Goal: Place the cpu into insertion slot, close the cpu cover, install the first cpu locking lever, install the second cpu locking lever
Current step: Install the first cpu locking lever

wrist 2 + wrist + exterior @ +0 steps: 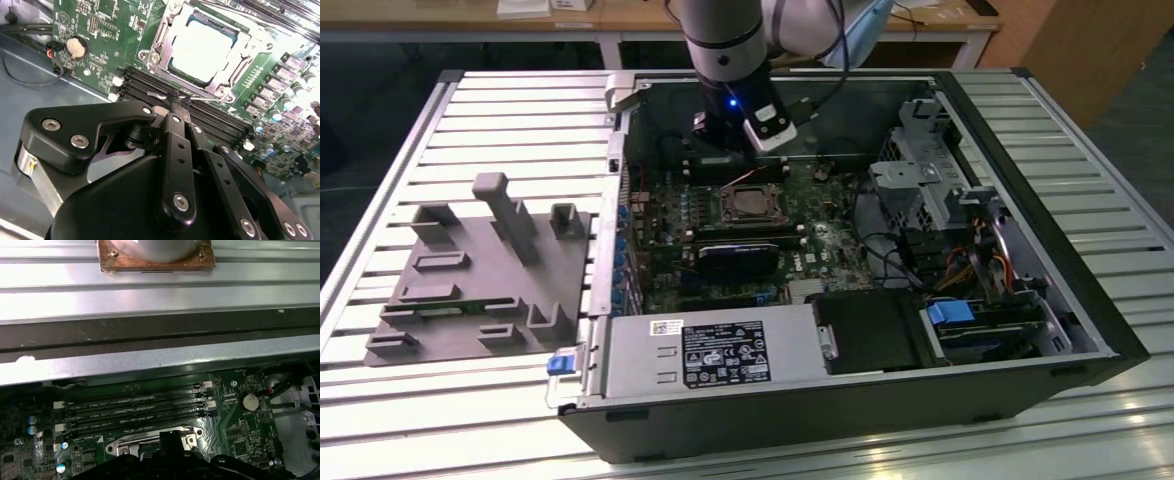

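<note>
One cpu (202, 47) lies flat in the slot (220, 90), and the cover (161, 37) looks to be down over its edges. I judge the step in hand to be a locking lever. My jaws are drawn narrow, tips together, gripping nothing I can make out. They sit just beside the slot's rim at a thin wire lever (210, 98). To do it well: push square on the wire, low and slow, and keep clear of the memory slots (150, 85) beside the slot. The case (854, 420) holds the board (100, 30), with the slot mid-board.
</note>
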